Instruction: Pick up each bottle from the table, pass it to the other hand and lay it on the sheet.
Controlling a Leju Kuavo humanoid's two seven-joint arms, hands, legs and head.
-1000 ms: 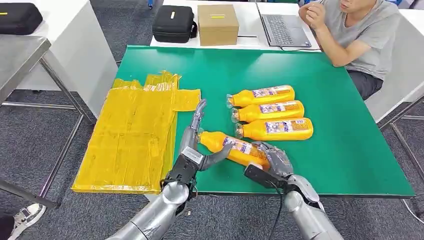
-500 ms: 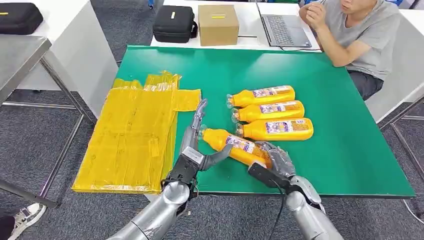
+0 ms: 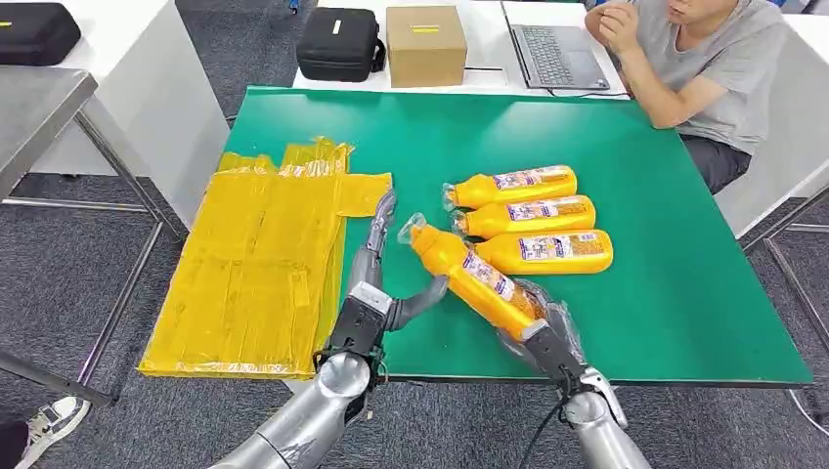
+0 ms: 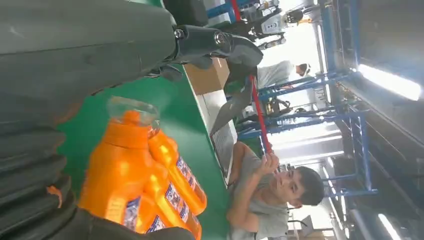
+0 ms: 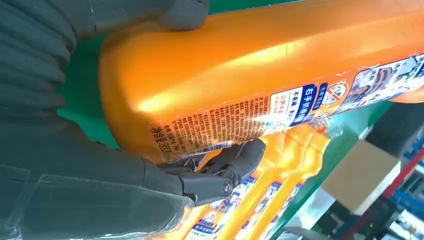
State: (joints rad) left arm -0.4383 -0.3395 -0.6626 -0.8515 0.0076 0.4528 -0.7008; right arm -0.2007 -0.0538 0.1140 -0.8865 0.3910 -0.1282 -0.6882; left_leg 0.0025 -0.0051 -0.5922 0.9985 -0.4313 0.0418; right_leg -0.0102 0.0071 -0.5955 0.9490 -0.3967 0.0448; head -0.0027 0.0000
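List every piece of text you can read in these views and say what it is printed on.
"右手抓" in white on the blue patch of the held bottle's label, gripped by the right hand.
Fine black print and barcode beside it: too small to read.
Labels of the three lying bottles: too blurred.
Box, black case: yellow marks, no legible text.

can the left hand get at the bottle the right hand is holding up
Probably yes: the left hand is open beside the raised bottle, its thumb reaching toward the body, and nothing lies between them. The right hand grips the base only.
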